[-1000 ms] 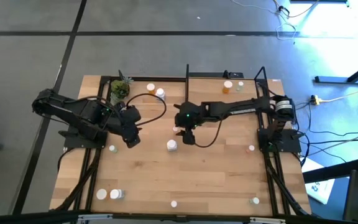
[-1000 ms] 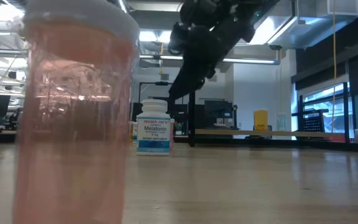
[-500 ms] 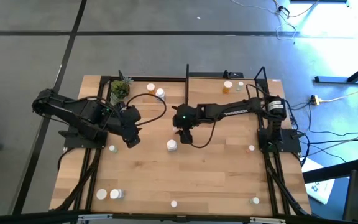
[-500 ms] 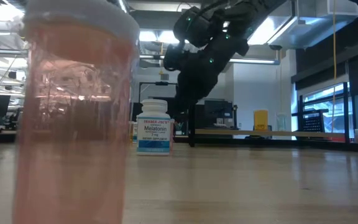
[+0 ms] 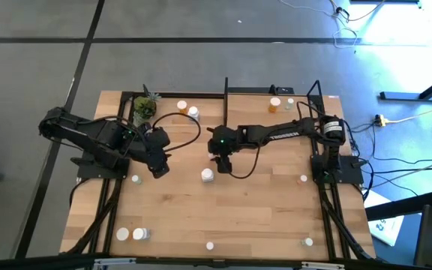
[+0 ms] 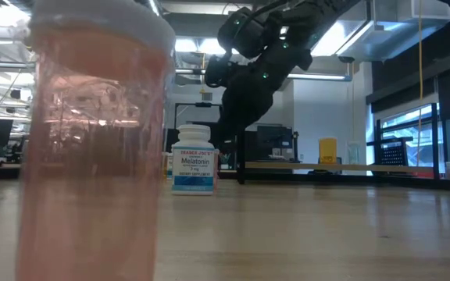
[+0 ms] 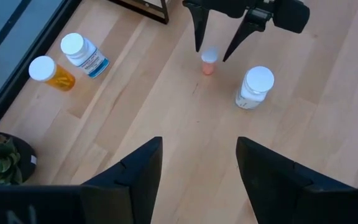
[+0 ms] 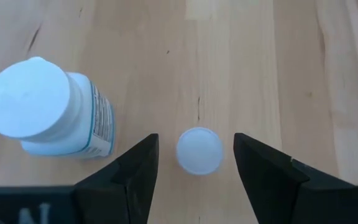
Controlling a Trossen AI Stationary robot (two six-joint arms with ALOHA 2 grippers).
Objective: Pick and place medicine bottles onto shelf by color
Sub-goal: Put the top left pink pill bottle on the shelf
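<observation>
Medicine bottles lie scattered over the wooden table (image 5: 261, 217), and nearest of all a pinkish one (image 6: 92, 140) stands right against the low camera, filling the left of that view. Along the near edge seen from above sit a white-capped pair at the left (image 5: 130, 234), one at the middle (image 5: 210, 245) and one toward the right (image 5: 307, 241).

Farther in, at the table's middle, the right gripper (image 5: 222, 160) points down over a small pinkish bottle with a white cap (image 8: 199, 150). Its fingers (image 8: 135, 177) stand open, one on each side of the cap with bare wood between — neither touches it, and nothing is held. Just beside that bottle, to the near left, stands a larger white bottle with a blue-and-white label (image 8: 48, 112), clear of the fingers.

The left gripper (image 5: 158, 166) waits over the left half of the table, its fingers (image 7: 132, 177) partly apart and empty — from its wrist the right gripper's two dark tips show astride the small bottle (image 7: 209, 62).

Farther back, by the potted plant (image 5: 145, 109), stand an orange bottle (image 7: 51, 73) and a white one (image 7: 82, 53). At the far right, on the shelf (image 5: 306, 101) with its black posts, sit an orange bottle (image 5: 274, 104) and a pale one (image 5: 289, 104).
</observation>
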